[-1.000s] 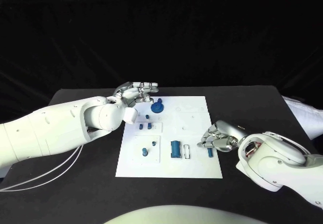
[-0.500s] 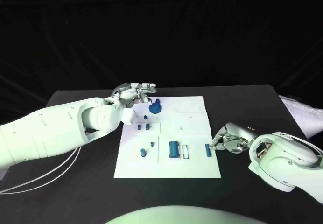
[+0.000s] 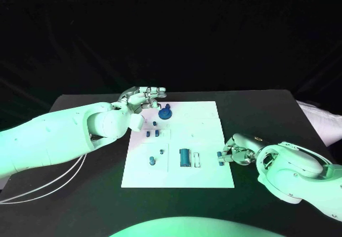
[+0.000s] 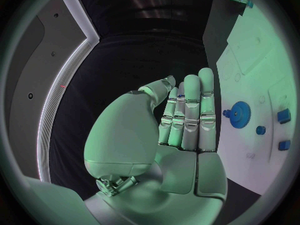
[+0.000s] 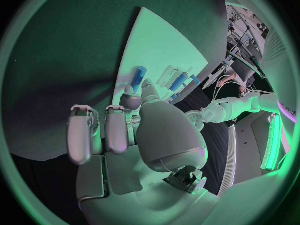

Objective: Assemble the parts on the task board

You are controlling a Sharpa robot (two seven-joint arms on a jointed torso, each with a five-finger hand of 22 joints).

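My right hand [image 3: 235, 152] sits at the right edge of the task board [image 3: 206, 177], reaching for a small blue peg [image 5: 138, 78] with thumb and a fingertip while the other fingers stay spread off to the side; the wrist view shows the peg still lying on the board past my fingertips, not yet gripped. Just inside that edge lie a large blue cylinder [image 3: 185, 157] and a pale slot [image 3: 197, 160] beside it, so I reckon the peg is meant for somewhere near there. My left hand [image 3: 146, 97] hovers at the board's far left corner, fingers straight and together in the wrist view, holding nothing and touching nothing, close to the blue gear [image 3: 165, 114] that stands near that corner. Between the gear and the cylinder, toward the board's left side, rest several small blue pieces [image 3: 151, 133], not yet assembled. Much of the task looks unfinished.
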